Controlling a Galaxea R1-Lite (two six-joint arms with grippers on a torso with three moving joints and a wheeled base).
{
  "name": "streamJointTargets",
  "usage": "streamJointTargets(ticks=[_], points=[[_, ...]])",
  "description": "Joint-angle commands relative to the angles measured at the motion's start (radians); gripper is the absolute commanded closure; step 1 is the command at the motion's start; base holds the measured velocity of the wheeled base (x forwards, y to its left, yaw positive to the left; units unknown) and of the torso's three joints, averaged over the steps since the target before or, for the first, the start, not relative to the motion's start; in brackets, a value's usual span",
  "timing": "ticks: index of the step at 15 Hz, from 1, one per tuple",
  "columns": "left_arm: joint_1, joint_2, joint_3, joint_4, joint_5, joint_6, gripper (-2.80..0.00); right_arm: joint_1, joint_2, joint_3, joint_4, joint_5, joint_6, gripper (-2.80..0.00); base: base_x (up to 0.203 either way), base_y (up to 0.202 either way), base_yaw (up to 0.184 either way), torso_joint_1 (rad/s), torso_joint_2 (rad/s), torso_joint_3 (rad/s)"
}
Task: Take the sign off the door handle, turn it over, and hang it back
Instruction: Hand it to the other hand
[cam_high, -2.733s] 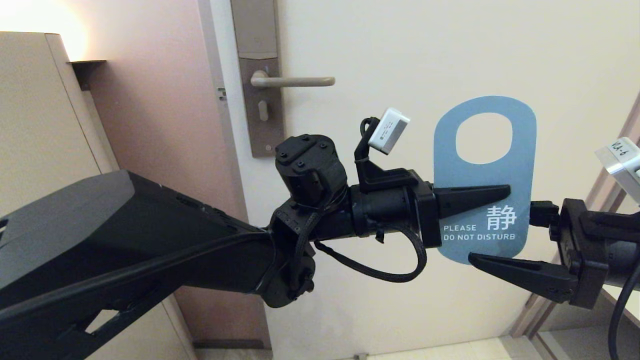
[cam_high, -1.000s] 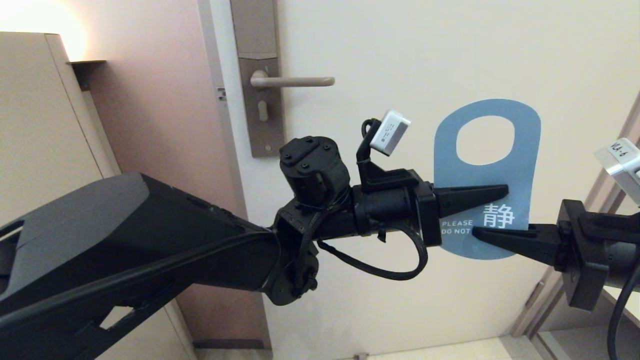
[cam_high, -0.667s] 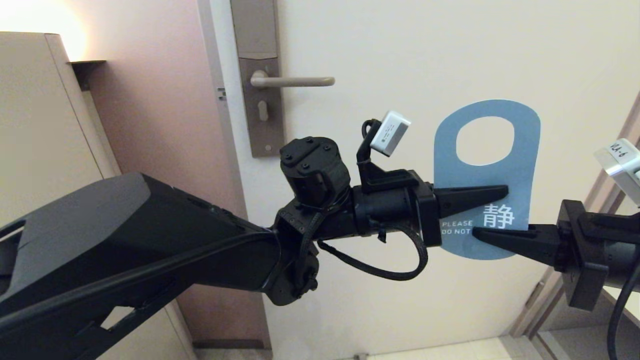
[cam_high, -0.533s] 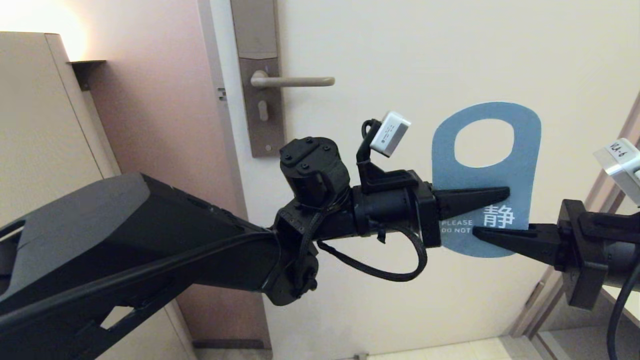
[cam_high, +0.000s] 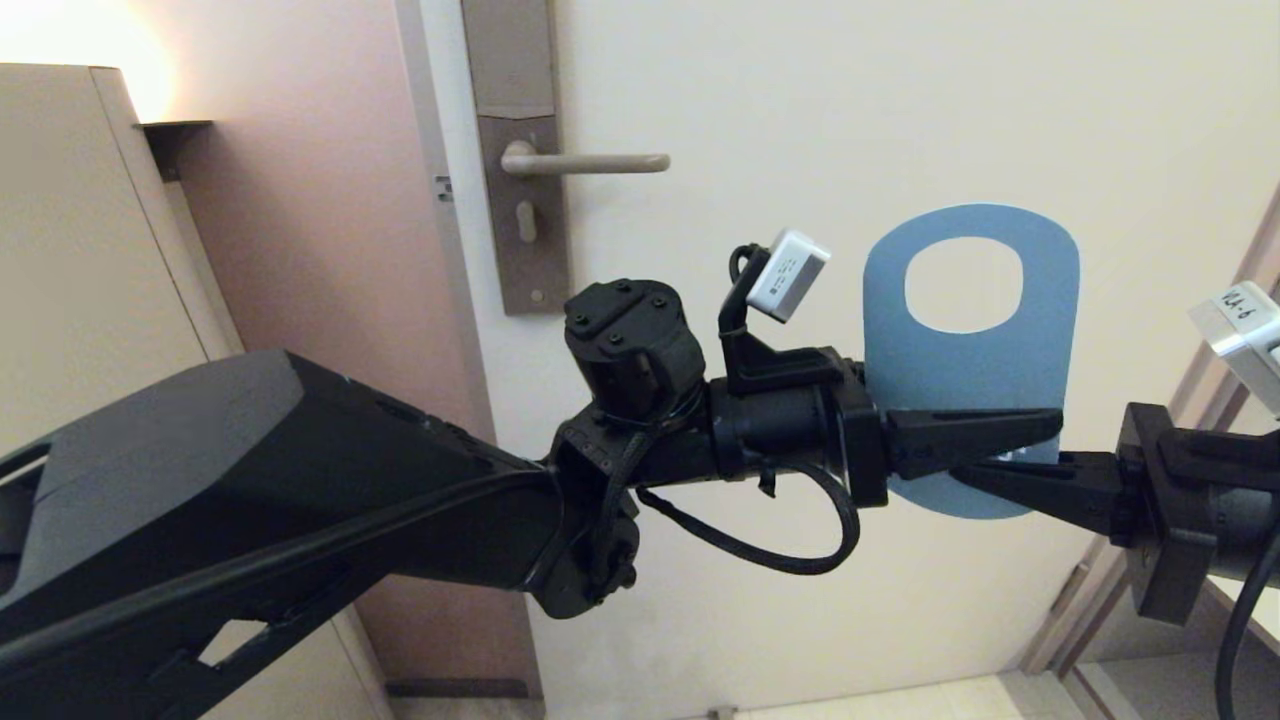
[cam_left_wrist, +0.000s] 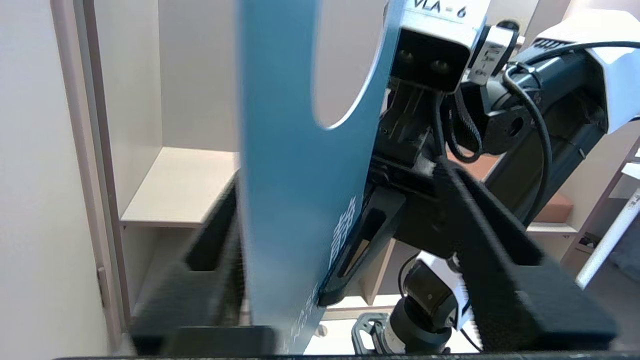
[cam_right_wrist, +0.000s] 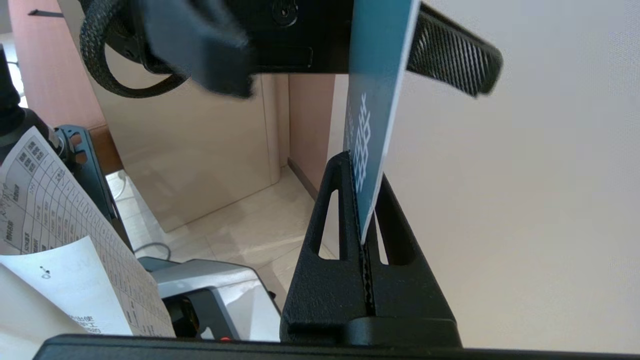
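The sign is held upright in front of the door, to the right of and below the door handle, which is bare. The sign's blue face is toward me and its oval hole is on top. My right gripper is shut on the sign's lower edge; in the right wrist view its jaws pinch the sign. My left gripper reaches across the sign's lower part and hides the text. In the left wrist view it is open, one finger on each side of the sign.
The cream door carries a grey-brown backplate with a keyhole. A beige cabinet stands at the left, beside the door frame. Shelving lies to the right. A printed sheet shows in the right wrist view.
My right gripper shut on the sign's lower edge. In the last half second my left gripper opened and slid lower and further across the sign, covering the text.
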Motion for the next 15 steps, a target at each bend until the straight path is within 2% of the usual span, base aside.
streamJointTargets(ticks=[1, 11, 15], points=[[0.0, -0.01, 0.016, -0.007, -0.003, -0.003, -2.8, 0.001, 0.0, 0.001, -0.002, 0.006, -0.001, 0.0, 0.0, 0.0, 0.0, 0.0, 0.0, 0.0], [0.078, -0.111, 0.19, -0.024, 0.0, 0.007, -2.8, 0.0, 0.0, 0.011, -0.002, 0.004, -0.001, 0.0, 0.0, 0.0, 0.0, 0.0, 0.0, 0.0], [0.099, -0.16, 0.265, -0.024, 0.002, 0.049, -2.8, 0.0, -0.007, 0.021, -0.002, 0.003, -0.003, 0.0, 0.0, 0.0, 0.0, 0.0, 0.0, 0.0]])
